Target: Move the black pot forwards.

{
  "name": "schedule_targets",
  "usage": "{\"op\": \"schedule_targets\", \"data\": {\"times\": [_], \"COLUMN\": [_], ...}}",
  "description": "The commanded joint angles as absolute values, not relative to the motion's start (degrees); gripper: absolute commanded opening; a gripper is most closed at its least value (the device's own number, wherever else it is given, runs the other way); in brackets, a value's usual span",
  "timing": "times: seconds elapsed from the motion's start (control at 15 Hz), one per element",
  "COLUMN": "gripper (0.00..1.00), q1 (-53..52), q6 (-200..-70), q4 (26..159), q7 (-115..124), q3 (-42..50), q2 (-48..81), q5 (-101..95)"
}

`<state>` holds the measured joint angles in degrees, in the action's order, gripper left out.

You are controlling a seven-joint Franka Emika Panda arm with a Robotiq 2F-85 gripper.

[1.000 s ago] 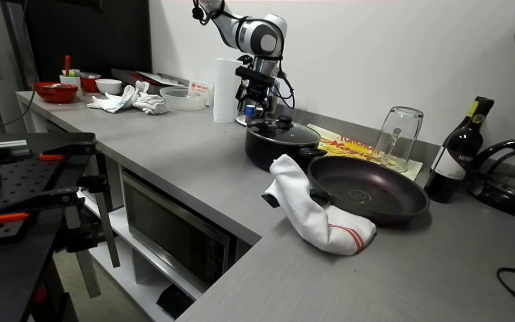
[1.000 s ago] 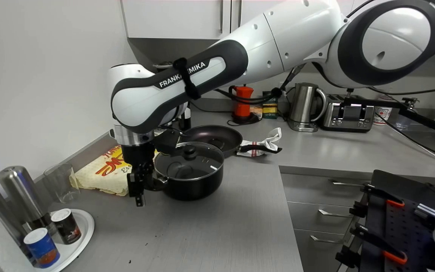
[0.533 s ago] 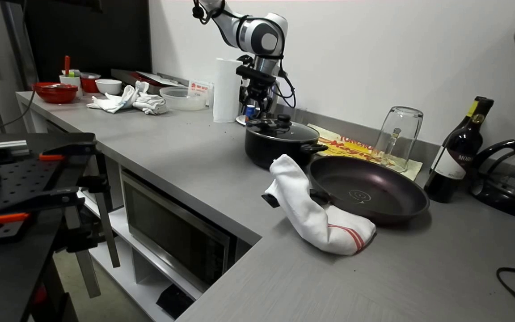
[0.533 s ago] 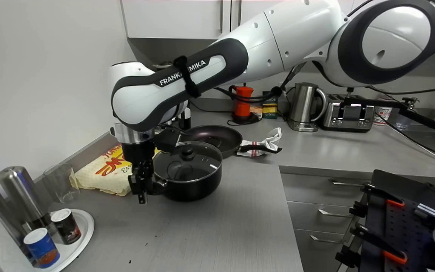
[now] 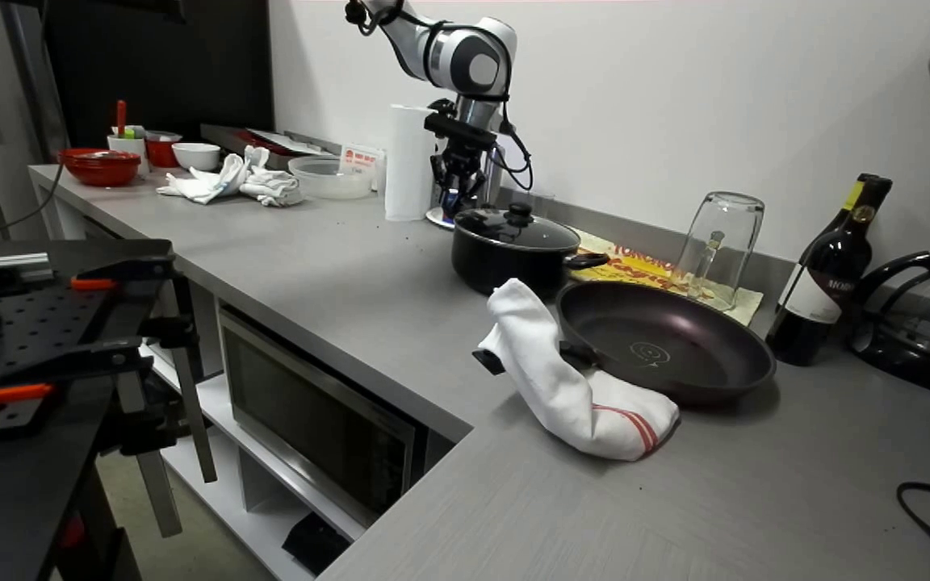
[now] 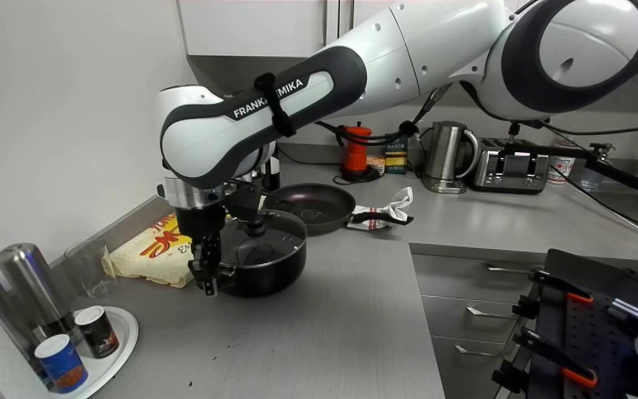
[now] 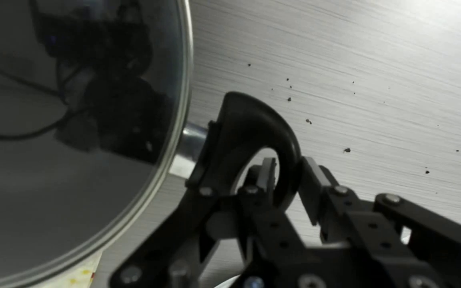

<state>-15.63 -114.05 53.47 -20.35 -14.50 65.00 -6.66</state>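
Note:
The black pot [image 6: 274,277] rests on the grey counter with its glass lid [image 7: 14,192] and black knob [image 5: 520,212] in place. My gripper [image 7: 286,160] points down at one of its side handles [image 7: 250,116]. One finger pad [image 7: 265,176] passes through the handle's loop and the opposite pad [image 7: 309,180] touches its outer side, so the jaws are shut on the outer bar. In an exterior view the gripper [image 6: 210,291] stands at the pot's near wall side. The far handle [image 5: 590,260] shows in an exterior view. Whether the pot's base is fully on the counter I cannot tell.
A frying pan [image 5: 675,331] with a white cloth [image 5: 546,371] at its handle lies just beyond the pot. A printed bag [image 6: 158,252] and a clear glass [image 6: 92,269] line the wall. A white plate [image 6: 128,327] with shakers and small canisters stands nearby.
The jaws have closed on the handle. The pot has shifted towards the wall and slightly away from the frying pan, turning a little; more of the pan now shows. The arm has moved slightly.

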Motion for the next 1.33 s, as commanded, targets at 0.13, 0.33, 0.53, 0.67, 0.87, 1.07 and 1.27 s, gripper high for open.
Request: {"op": "schedule_targets", "data": {"times": [0.13, 0.33, 0.53, 0.67, 0.87, 1.07, 1.27], "gripper": [0.04, 0.04, 0.04, 0.04, 0.04, 0.04, 0.04], "q1": [-14.3, -13.37, -12.31, -11.59, -11.16, -10.42, -9.9], "q6": [-119.02, -123.07, -127.25, -130.06, -134.3, -139.08, -143.47], "q4": [66.38, 74.55, 82.49, 87.82, 95.64, 104.0, 112.59], "q7": [-23.94, -25.18, -26.21, -26.65, -27.15, -27.46, -27.78], "q3": [-15.97, -16.17, -16.57, -17.03, -17.52, -18.73, -20.32], "q2": [57.7, 53.41, 49.21, 46.5, 42.31, 37.98, 33.72], "q5": [-6.76, -6.67, -6.51, -6.4, -5.93, -5.69, -5.49]}}
